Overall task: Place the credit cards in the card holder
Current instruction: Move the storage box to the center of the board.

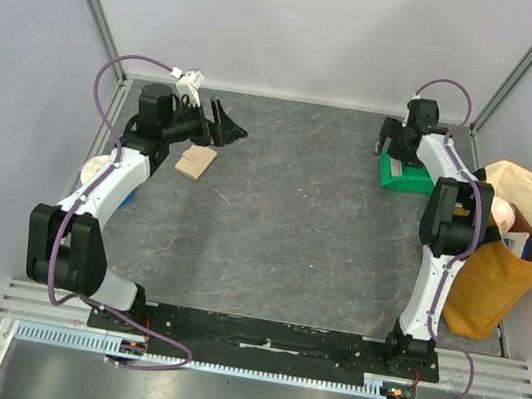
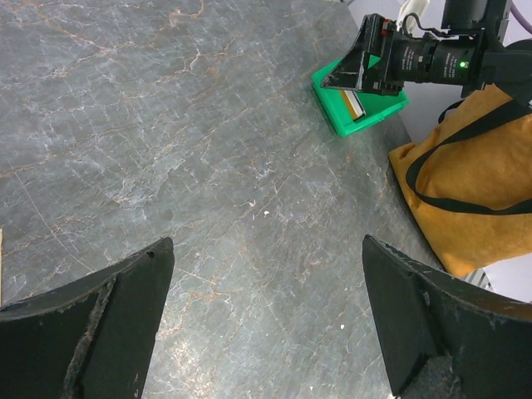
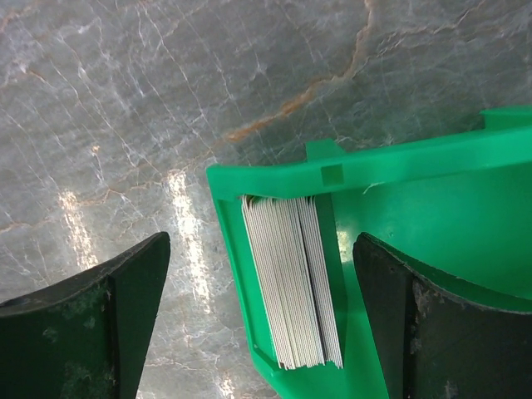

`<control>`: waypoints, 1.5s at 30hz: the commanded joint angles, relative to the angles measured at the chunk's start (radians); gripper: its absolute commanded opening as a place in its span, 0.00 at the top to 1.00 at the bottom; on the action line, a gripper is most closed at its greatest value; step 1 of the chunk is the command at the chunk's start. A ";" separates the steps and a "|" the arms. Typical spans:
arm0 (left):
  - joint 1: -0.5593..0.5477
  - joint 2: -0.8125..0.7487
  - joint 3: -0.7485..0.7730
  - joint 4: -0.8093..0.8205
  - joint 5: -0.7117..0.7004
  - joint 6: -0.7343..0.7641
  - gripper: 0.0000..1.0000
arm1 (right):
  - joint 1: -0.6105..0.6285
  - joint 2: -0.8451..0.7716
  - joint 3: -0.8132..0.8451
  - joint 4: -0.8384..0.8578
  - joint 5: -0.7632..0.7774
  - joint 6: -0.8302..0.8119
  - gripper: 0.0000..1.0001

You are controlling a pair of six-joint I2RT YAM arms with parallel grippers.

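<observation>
Directly beneath the right gripper (image 3: 262, 241), in the gap between its two dark fingers, the credit cards (image 3: 291, 283) stand on edge as a tight whitish stack. They sit in one corner of a green bin (image 3: 399, 166), pressed against its side wall; I cannot count them, and only their pale edges show. The fingers are spread as wide as they go and hold nothing: one hangs over the grey marbled table (image 3: 125, 100) outside the bin, the other over the bin's floor, neither touching the stack. The card holder (image 1: 196, 161), a small tan piece, lies flat on the table well apart from that gripper, across the workspace and just beside the left gripper (image 2: 266, 245), on the side toward the arm bases. Whether it is folded shut or lying open is too small to tell. The left gripper is also fully spread and empty, hanging above bare table and facing across toward the bin. A mustard cloth bag (image 1: 508, 268) stands on the outer side of the right arm, at the table's edge. By my reading the task has not begun in earnest: no card is visible in or at the holder, and the whole stack remains to be lifted, carried across and slipped in, with the left gripper likely needed to steady the holder
</observation>
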 commanded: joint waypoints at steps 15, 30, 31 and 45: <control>0.000 -0.050 -0.032 0.005 0.031 0.031 0.01 | 0.032 0.003 -0.092 0.012 -0.106 -0.015 0.02; -0.001 -0.068 -0.056 0.005 0.025 0.028 0.01 | 0.199 -0.005 -0.130 0.017 -0.064 0.014 0.02; 0.000 -0.070 -0.058 0.005 0.023 0.031 0.01 | 0.207 -0.002 -0.133 0.017 -0.060 0.016 0.02; -0.001 -0.085 -0.067 -0.041 -0.018 0.036 0.01 | 0.357 -0.006 -0.125 -0.026 0.112 0.005 0.02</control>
